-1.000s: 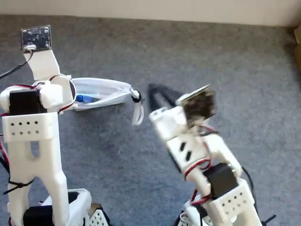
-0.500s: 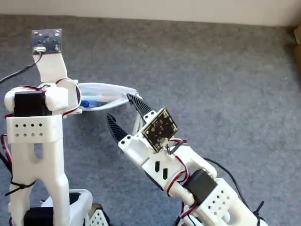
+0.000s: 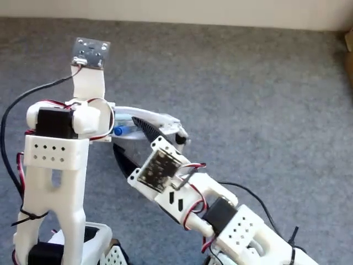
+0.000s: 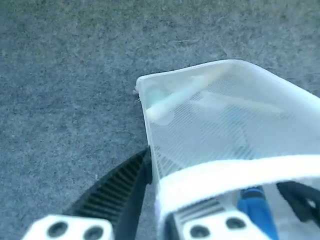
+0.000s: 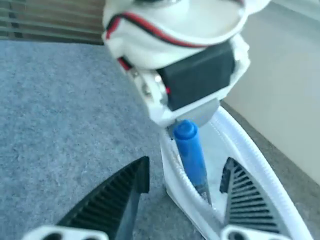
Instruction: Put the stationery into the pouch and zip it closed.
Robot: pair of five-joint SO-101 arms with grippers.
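Observation:
A clear mesh pouch (image 3: 151,117) with a white zip rim lies on the grey carpet, its mouth open. Inside it lie a blue pen (image 3: 122,131) and pale stationery (image 4: 182,92). My left gripper (image 4: 156,200) is shut on the pouch's end, one black finger (image 4: 117,192) outside the mesh wall (image 4: 225,125). My right gripper (image 3: 126,137) stands open at the pouch's near side. In the right wrist view its fingers (image 5: 117,197) flank the blue pen (image 5: 192,157), one outside the pouch rim (image 5: 250,155) and one over the mouth. The zip pull (image 3: 181,135) sits at the pouch's right end.
Grey carpet (image 3: 265,94) covers the whole surface, with free room to the right and behind the pouch. A pale wall edge (image 3: 220,11) runs along the back. The left arm's white body (image 3: 55,165) stands close beside the right arm (image 3: 220,215).
My right arm swung left and down to the pouch, and its gripper opened around the blue pen. The left arm and the pouch shifted to the right.

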